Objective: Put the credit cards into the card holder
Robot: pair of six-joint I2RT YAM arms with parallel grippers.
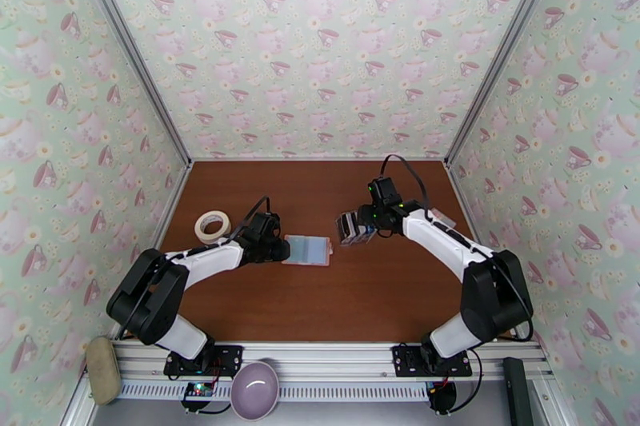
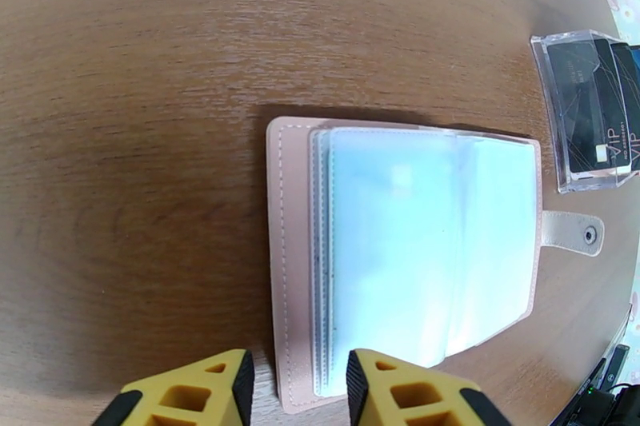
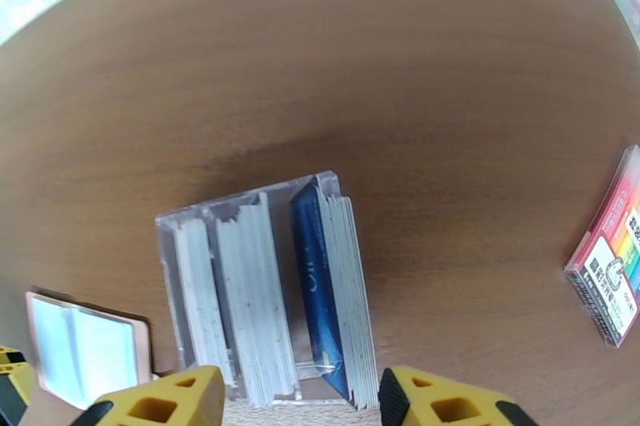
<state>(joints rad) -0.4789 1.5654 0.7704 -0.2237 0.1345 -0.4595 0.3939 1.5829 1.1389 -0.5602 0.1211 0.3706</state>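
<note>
Top: your left gripper [image 1: 280, 250] sits at the open card holder [image 1: 307, 249] on the desk [image 1: 320, 300]; the right gripper [image 1: 366, 220] reaches the credit cards [image 1: 348, 228]. Left wrist: jaws released over the holder's edge. Right wrist: jaws straddle the clear rack [image 3: 184, 228], grip unclear. Next: pinch one card.

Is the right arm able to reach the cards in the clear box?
Probably yes. The right end effector hovers just over the credit cards standing in the clear box, its fingers spread to either side, and cards lie between.
</note>
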